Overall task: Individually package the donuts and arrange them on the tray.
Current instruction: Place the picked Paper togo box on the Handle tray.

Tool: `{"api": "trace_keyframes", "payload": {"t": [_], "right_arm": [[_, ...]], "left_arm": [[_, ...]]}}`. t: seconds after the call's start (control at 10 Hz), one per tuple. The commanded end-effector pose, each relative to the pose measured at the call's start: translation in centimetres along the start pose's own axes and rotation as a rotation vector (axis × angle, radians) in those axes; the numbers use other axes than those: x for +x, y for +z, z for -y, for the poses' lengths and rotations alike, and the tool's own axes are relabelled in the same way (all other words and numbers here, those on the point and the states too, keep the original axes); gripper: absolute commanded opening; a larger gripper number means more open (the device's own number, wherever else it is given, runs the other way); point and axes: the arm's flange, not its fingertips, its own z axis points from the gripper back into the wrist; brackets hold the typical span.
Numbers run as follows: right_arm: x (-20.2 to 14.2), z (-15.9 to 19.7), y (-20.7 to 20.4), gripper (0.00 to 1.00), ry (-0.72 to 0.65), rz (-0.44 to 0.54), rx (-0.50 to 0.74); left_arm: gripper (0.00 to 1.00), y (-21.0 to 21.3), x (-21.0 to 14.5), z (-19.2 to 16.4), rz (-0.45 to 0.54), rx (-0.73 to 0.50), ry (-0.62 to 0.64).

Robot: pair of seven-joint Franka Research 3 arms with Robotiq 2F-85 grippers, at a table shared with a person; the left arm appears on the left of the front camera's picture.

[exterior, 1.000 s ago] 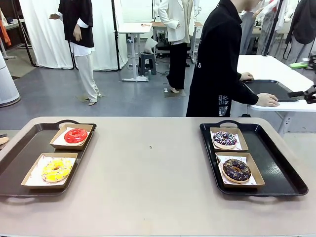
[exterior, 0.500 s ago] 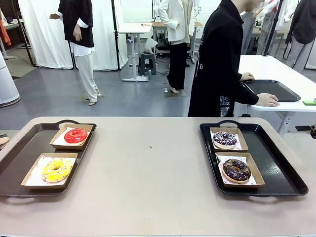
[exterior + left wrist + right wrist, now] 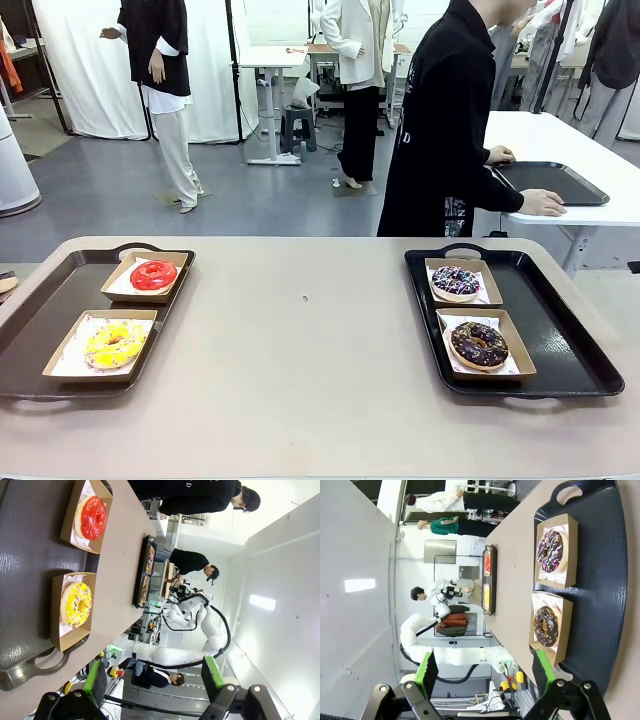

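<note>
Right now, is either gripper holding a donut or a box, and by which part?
Nothing is held. The left gripper and the right gripper are both open with nothing between their fingers, off to the sides of the trays.

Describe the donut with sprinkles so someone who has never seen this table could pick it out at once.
Start at the black tray on the right side of the tan table. Two cardboard boxes sit on it in a row; take the far box, nearer the standing person. Its sprinkled donut has white and purple sprinkles on chocolate, unlike the dark chocolate donut in front.
</note>
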Motion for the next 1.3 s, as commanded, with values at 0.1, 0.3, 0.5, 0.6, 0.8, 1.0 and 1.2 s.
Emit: {"api": "trace_keyframes", "payload": {"t": [0.1, 0.3, 0.5, 0.6, 0.8, 1.0, 1.2], "right_arm": [[0.04, 0.14, -0.12, 1.00, -0.009, -0.001, -0.001], [0.04, 0.14, -0.12, 1.00, -0.009, -0.001, -0.001], [0.04, 0.14, -0.12, 1.00, -0.009, -0.001, -0.001], [0.04, 0.14, -0.12, 1.00, -0.009, -0.001, -0.001], [0.04, 0.14, -0.12, 1.00, -0.009, -0.001, -0.001], [0.04, 0.14, -0.12, 1.00, -0.009, -0.001, -0.001], [0.04, 0.14, -0.12, 1.00, -0.009, -0.001, -0.001]], "left_arm": [[1.00, 0.23, -0.39, -0.01, -0.010, -0.002, -0.019], [1.00, 0.23, -0.39, -0.01, -0.010, -0.002, -0.019], [1.00, 0.23, -0.39, -0.01, -0.010, -0.002, -0.019], [1.00, 0.23, -0.39, -0.01, -0.010, -0.002, -0.019], [1.00, 0.23, -0.39, -0.01, -0.010, -0.002, -0.019], [1.00, 0.23, -0.39, -0.01, -0.010, -0.002, -0.019], [1.00, 0.23, -0.39, -0.01, -0.010, -0.002, -0.019]]}}
